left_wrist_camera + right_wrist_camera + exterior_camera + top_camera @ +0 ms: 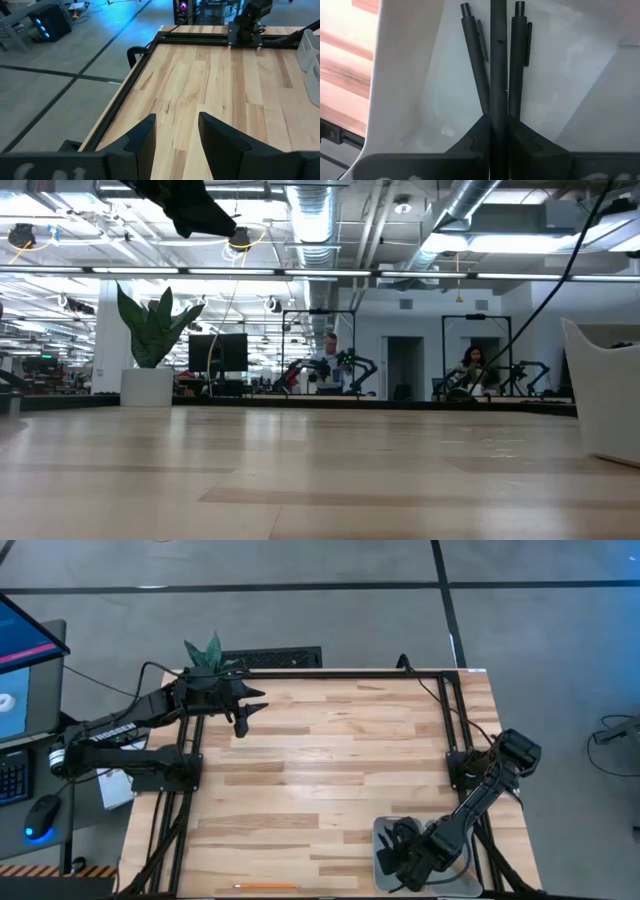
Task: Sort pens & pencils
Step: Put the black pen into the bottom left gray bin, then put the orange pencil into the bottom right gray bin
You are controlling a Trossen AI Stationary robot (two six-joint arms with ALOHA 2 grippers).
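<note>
Black pens [517,60] lie in our white tray [405,75], right gripper [498,131] pinching one, left gripper [176,131] half-open, empty.

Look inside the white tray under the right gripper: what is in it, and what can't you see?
Inside the white tray lie two black pens, with a third pen pinched roughly level in the right gripper. The gripper's fingers cover the pens' lower ends and the floor beneath.

Pale smooth wood table [330,760], matt black pens [517,60], smooth white plastic tray [405,75]
</note>
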